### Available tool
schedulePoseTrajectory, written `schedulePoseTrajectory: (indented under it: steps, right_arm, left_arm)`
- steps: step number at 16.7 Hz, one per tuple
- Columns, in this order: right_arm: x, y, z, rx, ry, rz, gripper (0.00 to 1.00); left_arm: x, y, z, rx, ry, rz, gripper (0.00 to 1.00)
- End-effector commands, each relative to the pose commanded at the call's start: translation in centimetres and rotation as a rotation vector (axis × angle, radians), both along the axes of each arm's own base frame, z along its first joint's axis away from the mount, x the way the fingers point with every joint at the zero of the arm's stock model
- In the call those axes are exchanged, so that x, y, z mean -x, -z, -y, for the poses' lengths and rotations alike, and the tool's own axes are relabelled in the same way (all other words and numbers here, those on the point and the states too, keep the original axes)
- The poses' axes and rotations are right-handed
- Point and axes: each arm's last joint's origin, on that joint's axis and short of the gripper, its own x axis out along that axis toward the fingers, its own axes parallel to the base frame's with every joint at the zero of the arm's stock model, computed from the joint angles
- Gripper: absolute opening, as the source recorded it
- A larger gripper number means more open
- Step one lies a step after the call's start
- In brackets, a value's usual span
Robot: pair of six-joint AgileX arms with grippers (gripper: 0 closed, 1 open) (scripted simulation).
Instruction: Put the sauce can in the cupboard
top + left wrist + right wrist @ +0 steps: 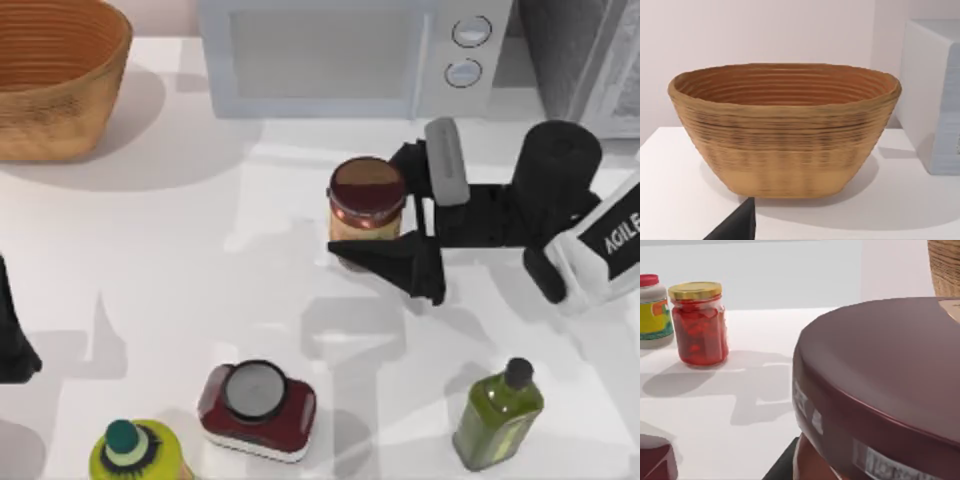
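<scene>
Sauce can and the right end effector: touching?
Cannot tell. In the top view the right end effector brackets the sauce can closely, but no plain contact or gap shows.

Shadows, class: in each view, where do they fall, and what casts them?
Top view: the basket shades the table to its right; arm-shaped shadows lie below the sauce can. Left wrist view: shadow pools under the basket. Right wrist view: the red jar casts a soft shadow.
</scene>
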Motion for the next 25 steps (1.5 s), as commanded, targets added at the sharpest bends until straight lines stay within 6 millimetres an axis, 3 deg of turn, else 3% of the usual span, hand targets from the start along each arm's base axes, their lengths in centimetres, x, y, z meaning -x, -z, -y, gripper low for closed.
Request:
schedulePoseTrajectory:
  steps: [4, 7, 16, 21, 25]
  right_arm:
    - [0.2, -5.2, 0.2, -0.005, 0.008, 0.011, 0.0]
    - [0.5, -7.8, 0.4, -0.011, 0.011, 0.027, 0.0]
    - [1.2, -9.2, 1.1, -0.007, 0.054, 0.009, 0.0]
    - [4.6, -13.6, 5.2, 0.005, 0.299, -0.05, 0.0]
    - [10.1, -16.9, 9.6, 0.008, 0.594, -0.06, 0.0]
  left_arm:
    - [0.0, 0.0, 0.0, 0.0, 0.0, 0.0, 1.0]
    - [0.0, 0.0, 0.0, 0.0, 0.0, 0.0, 1.0]
    - [0.0, 0.0, 0.0, 0.0, 0.0, 0.0, 1.0]
    - [0.0, 0.0, 0.0, 0.0, 0.0, 0.0, 1.0]
    - [0.0, 0.0, 0.0, 0.0, 0.0, 0.0, 1.0]
